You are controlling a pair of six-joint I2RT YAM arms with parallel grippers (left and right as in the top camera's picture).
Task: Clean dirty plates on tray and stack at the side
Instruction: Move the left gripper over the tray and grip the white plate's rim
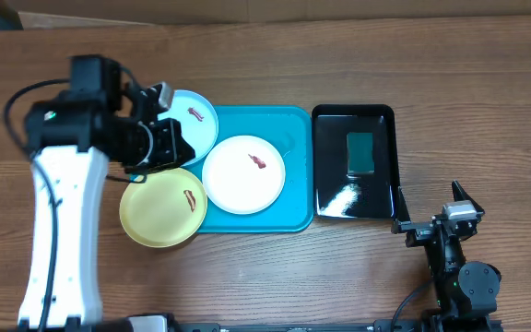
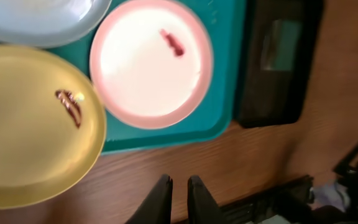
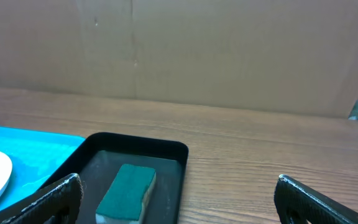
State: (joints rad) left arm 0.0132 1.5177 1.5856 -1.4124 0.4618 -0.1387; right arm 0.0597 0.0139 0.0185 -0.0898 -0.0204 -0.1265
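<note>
Left claw [image 2: 179,182], clenched on nothing, hovers by the yellow-green round plastic plate [image 2: 30,118] overhanging the turquoise rectangular plastic tray [image 2: 225,93]. The white round plate [image 2: 148,65] and pale aqua round plate [image 2: 36,22] lie on it. Right claw [image 3: 178,186] gapes. Plates look light, stiff, slick: pinch a rim.

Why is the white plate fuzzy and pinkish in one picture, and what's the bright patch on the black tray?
Left wrist view: out of focus and washed out, so the white plate looks soft and pink-edged; overhead view: sharp, with glare on the glossy black tray.

A robot lab's test bench: wood-grain table [image 1: 275,65], plain cardboard backdrop [image 3: 229,50], white robot arm [image 1: 58,221] at its edge.
</note>
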